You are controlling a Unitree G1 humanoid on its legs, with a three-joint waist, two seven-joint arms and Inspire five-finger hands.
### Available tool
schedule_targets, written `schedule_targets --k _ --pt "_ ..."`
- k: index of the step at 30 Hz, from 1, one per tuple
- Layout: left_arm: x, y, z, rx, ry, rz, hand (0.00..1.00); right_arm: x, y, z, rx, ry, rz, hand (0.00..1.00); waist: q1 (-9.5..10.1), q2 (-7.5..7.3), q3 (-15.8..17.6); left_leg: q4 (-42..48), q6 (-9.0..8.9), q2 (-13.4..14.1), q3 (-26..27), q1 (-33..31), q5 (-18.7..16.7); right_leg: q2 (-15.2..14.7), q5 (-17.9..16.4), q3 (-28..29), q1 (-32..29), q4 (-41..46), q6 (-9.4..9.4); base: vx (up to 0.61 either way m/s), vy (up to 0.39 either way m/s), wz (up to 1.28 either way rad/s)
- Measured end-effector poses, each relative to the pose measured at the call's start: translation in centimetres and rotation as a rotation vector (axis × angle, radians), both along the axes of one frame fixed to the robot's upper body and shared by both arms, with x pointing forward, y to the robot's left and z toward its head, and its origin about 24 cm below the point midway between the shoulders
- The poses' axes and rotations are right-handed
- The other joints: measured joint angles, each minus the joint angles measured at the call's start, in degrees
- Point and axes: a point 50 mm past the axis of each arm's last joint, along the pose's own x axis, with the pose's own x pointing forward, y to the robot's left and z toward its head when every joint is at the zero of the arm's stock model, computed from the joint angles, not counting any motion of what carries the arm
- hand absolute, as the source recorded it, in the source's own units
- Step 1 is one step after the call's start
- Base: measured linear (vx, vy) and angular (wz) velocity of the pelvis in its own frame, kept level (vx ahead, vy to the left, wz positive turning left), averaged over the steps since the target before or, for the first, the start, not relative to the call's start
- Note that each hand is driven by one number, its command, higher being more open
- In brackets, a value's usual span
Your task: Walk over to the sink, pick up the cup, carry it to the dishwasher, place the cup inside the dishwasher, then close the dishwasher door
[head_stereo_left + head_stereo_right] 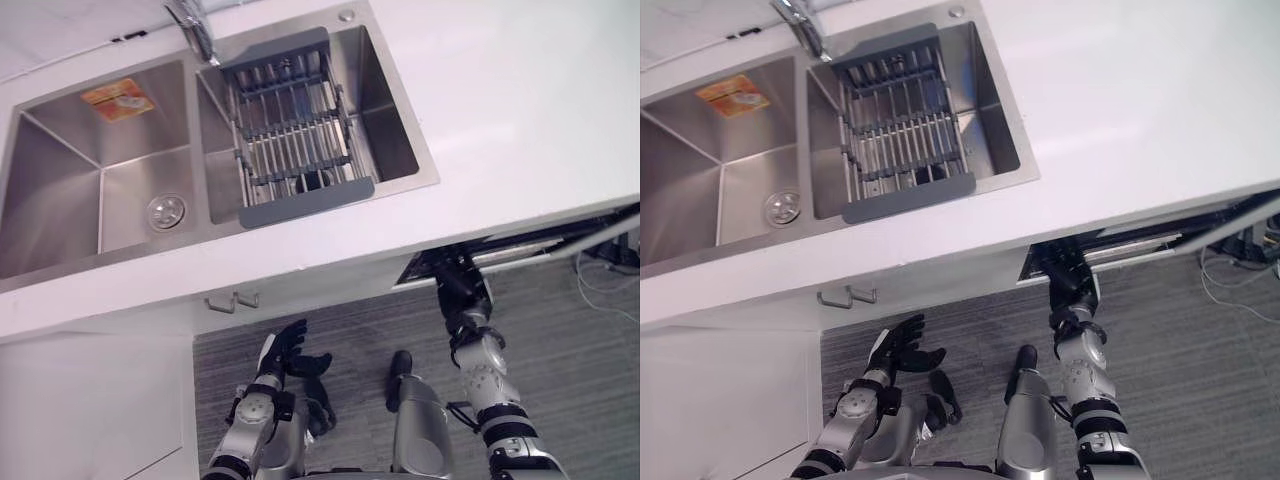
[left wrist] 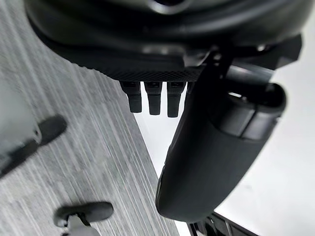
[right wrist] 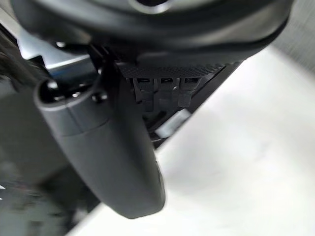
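At ten o'clock the double sink is sitting in the white counter. Its left basin is showing an orange sticker on the far wall and a round drain in the floor. At eleven o'clock the faucet is leaning in over the divider between the basins. A grey rack is lying across the right basin, spanning it from the far rim to the near rim. A dark shape is showing through the bars at the rack's near end, and I cannot tell whether that is the cup.

Under the counter's front edge, at seven o'clock, a cabinet handle is sticking out. Just below it the left hand is hanging over the grey carpet floor. Its fingers are spread and relaxed, the thumb is standing apart, and it is gripping nothing.

At four o'clock the right arm is reaching up to the dark gap of the dishwasher, which is standing ajar beneath the counter. The right hand is sitting at that gap's left end. Its fingers are lying straight, side by side, with the thumb held off from them, and it is curling round nothing. I cannot tell whether the fingertips are touching the door.
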Motion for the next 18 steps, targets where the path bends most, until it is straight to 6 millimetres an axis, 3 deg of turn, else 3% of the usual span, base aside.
schedule_targets --k 4,11,15,18 --pt "-1.3 1.4 -0.9 0.025 0.053 0.033 0.9 -1.6 -0.4 -2.3 -0.061 0.134 0.044 0.9 0.0 0.04 -1.8 -0.6 -0.03 -0.1 -1.0 0.5 0.3 0.3 0.1 -1.1 1.4 -0.9 0.01 0.02 -0.029 0.14" --pt "-2.3 3.0 -1.4 0.052 0.087 0.072 0.9 -5.9 -1.6 -5.5 -0.183 0.32 0.07 0.9 -0.12 -0.67 -4.9 -2.0 0.49 -0.9 -3.2 0.5 1.0 0.2 1.5 -3.5 3.9 -4.5 0.6 0.01 0.015 0.15" --pt "-3.1 4.2 -1.6 0.07 0.104 0.115 0.9 -9.4 -2.1 -7.3 -0.271 0.441 0.105 0.9 -0.2 -2.36 -6.7 -2.7 0.53 -1.2 -4.9 0.6 1.4 0.2 1.7 -5.2 5.4 -5.9 0.72 0.05 0.006 0.21" --pt "-3.6 5.0 -1.7 0.091 0.116 0.12 0.9 -10.6 -2.3 -7.8 -0.347 0.497 0.141 0.9 -0.21 -3.39 -7.4 -3.3 0.53 -1.5 -5.5 0.8 1.7 0.4 1.9 -6.0 6.2 -6.7 0.78 0.03 0.001 0.11"
